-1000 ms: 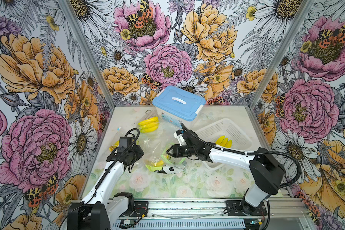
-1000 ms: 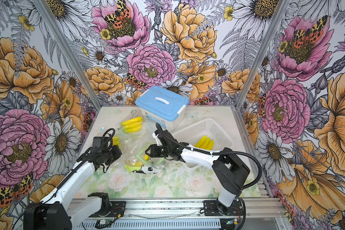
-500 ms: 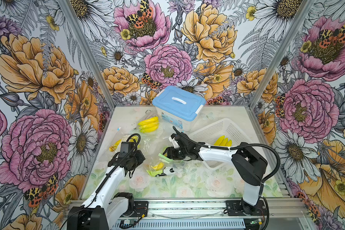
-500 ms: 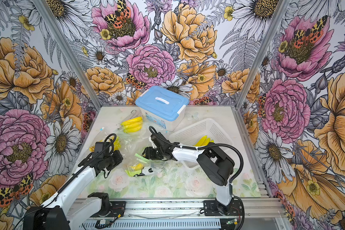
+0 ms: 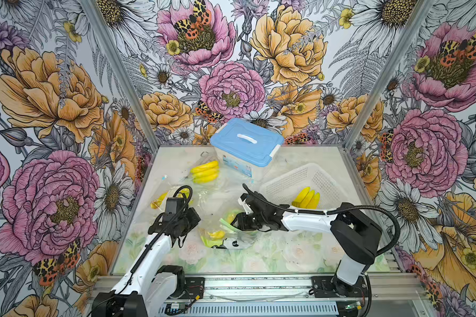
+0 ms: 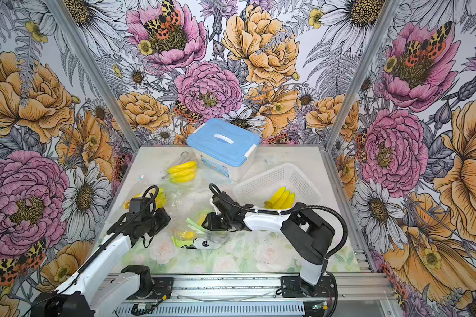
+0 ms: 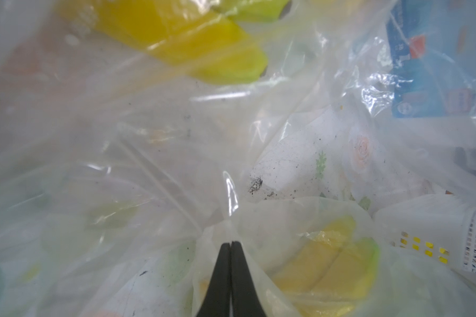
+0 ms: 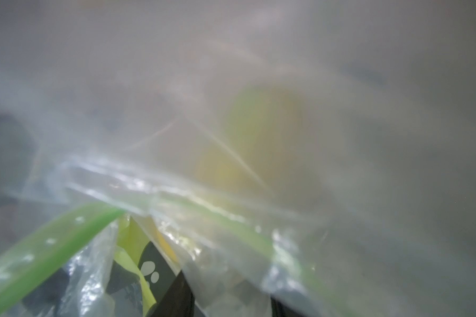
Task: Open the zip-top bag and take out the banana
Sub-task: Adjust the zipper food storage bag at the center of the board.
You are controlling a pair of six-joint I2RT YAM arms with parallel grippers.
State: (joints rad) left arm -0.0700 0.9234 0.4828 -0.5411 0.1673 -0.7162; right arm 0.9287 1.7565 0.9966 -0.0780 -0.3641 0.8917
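Clear zip-top bag (image 5: 245, 240) holds banana (image 5: 216, 234), left gripper (image 7: 231, 244) pinching it, right gripper (image 8: 226, 297) jaws spread.

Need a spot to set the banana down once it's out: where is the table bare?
Bare: the front strip of table between the zip-top bag and the front rail. The back right corner, behind the white basket and beside the blue-lidded box, looks bare too. Crowded: the middle and left, with bagged bananas.
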